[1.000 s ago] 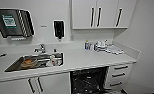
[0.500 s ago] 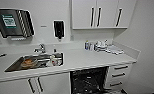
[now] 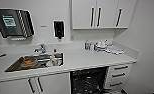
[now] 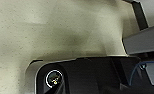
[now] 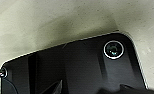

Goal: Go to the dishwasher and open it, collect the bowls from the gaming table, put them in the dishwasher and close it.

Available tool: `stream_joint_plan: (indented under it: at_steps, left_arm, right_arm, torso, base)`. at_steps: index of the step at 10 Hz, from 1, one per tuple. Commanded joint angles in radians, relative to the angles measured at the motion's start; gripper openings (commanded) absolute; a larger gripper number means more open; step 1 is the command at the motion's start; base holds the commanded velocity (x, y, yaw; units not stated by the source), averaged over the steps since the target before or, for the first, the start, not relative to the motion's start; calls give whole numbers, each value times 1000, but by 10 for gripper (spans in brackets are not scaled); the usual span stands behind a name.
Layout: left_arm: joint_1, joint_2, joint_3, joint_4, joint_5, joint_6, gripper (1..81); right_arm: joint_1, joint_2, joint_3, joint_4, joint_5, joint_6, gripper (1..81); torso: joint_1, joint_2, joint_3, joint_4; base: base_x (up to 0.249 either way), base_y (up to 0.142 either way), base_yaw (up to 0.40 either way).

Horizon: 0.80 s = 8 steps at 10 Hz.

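Note:
The dishwasher stands open under the white counter, right of the sink, and its dark interior with racks shows. The bowls and the gaming table are out of view. In both wrist views a dark robot plate hangs over a pale speckled floor.
A steel sink with dishes in it is set into the counter at the left. Bottles and white crockery stand at the counter's back right. White drawers stand right of the dishwasher, white wall cabinets hang above, and a wall closes the right.

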Motion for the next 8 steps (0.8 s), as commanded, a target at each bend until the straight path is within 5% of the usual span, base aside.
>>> stream_joint_plan:
  at_steps: [1, 7, 8]
  left_arm:
    - [-12, 35, -64, 0, 59, -14, 811]
    - [-12, 126, -171, 6, 102, 0, 811]
    - [-10, 129, -171, 6, 102, 0, 811]
  right_arm:
    - [7, 1, -3, -26, 11, -5, 811]
    - [-34, 113, -137, -9, 16, 5, 811]
    - [-36, 116, -138, -10, 14, 5, 811]
  torso:
    - [0, 0, 0, 0]
    - [0, 0, 0, 0]
    - [-64, 100, 0, 0]
  base:
    - [0, 0, 0]
    - [0, 0, 0]
    - [0, 0, 0]
